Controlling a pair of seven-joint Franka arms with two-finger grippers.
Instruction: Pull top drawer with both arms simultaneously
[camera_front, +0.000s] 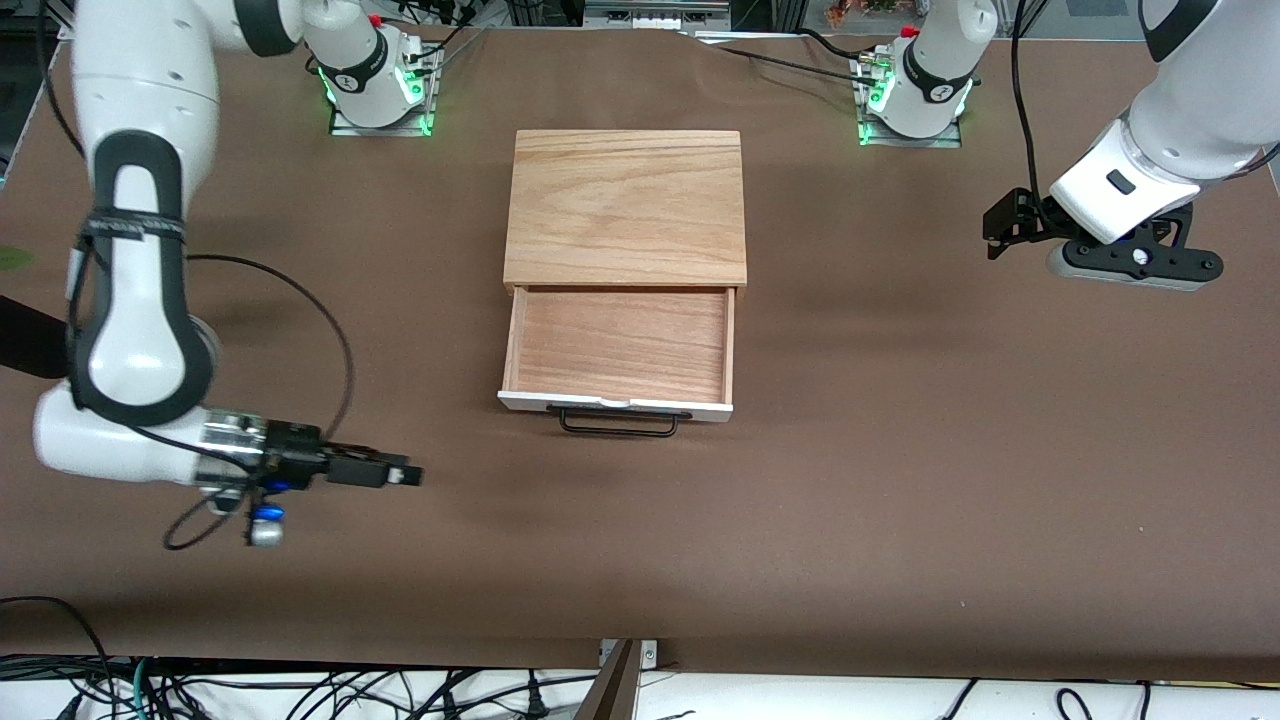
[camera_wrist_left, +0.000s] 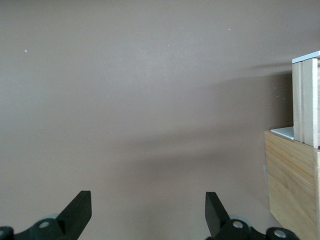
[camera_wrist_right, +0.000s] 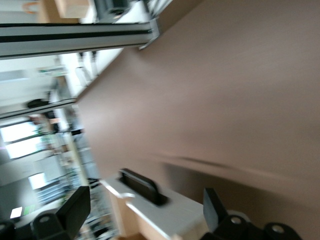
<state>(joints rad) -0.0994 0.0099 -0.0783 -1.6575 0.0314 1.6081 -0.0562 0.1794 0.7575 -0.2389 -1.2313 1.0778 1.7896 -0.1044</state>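
With nothing between them, the fingers (camera_wrist_left: 80, 212) of my left gripper (camera_front: 1003, 232) stand spread wide, and it hangs over bare counter (camera_front: 900, 480) toward my left arm's end, well apart from the cabinet (camera_front: 626, 205). My left wrist view shows only the brown cover and, at its edge, the cabinet's wooden side with the drawer's side wall standing out from it. My right gripper (camera_front: 400, 474) is spread just as wide, its fingers (camera_wrist_right: 75, 210) holding nothing; it is in motion well above the counter toward my right arm's end, short of the drawer's corner. In my right wrist view the white front panel and the black handle (camera_front: 618, 423) lie just ahead of those fingers.

Outward from there, the top drawer (camera_front: 618, 350) sits in the middle of the counter, already drawn well out of the cabinet toward the front camera, its wooden bottom bare and open to view. Neither gripper touches it.

I judge the drawer light and stiff: thin wood walls, a shallow tray, nothing inside. The cabinet itself looks light enough to slide across the cover if I tug hard or unevenly. The wire handle is thin, smooth and probably slippery, with a narrow gap under it, so the place to take hold is the straight bar, one gripper near each end, pulling level and together so the drawer does not skew and bind.
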